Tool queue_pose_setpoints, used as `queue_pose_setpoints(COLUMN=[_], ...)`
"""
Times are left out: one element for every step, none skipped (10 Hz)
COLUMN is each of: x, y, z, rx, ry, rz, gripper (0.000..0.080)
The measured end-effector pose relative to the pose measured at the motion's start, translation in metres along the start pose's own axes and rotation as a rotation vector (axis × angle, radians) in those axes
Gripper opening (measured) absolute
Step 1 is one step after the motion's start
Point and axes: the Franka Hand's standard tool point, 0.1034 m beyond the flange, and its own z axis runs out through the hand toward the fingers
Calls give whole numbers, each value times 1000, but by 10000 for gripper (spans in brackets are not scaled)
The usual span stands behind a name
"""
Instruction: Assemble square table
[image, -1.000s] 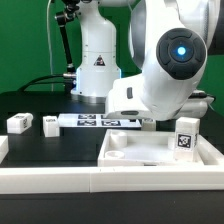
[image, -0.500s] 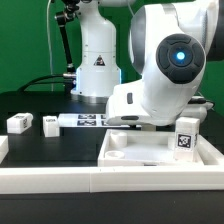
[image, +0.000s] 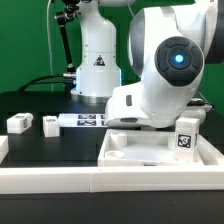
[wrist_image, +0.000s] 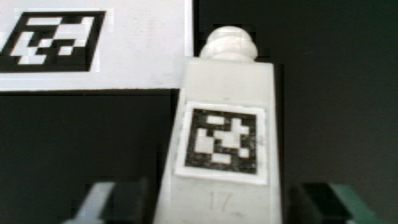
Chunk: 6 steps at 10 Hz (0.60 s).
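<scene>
— What sort of place is it?

— A green backdrop closes off the room behind a matt black table. A long white rail edges the table just in front of the square top. The top lies flat with its rim up, toward the exterior view's right. Dark cables hang at the back, well off from the top toward the exterior view's left.

— And the loose parts?

— A tagged leg stands upright at the top's corner on the exterior view's right. Off the top's other side lies the marker board. Past it sits a small block, and a farther block beyond that.

— The arm?

— Its base stands behind the top. Its bulky wrist hangs over the top's far edge and hides the claw there.

— So the claw?

— In the wrist view the gripper is spread. Its fingers flank a second leg without clamping it, and a dark gap shows alongside. That leg is seen against black surface, tag toward the camera, near a flat white sheet bearing a tag. I cannot tell which part that sheet is, nor how this leg sits relative to the square top.
</scene>
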Motion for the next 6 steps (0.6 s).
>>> queue_pose_setpoints(x=[0,0,0,0,0,-4], y=[0,0,1,3,5,7], z=[0,0,0,-1,-3,-8], rx=[0,0,1,4,8,14], ry=[0,0,0,1,2,-3], rz=[0,0,0,3,5,7], gripper=[288,288,288,288,288,288])
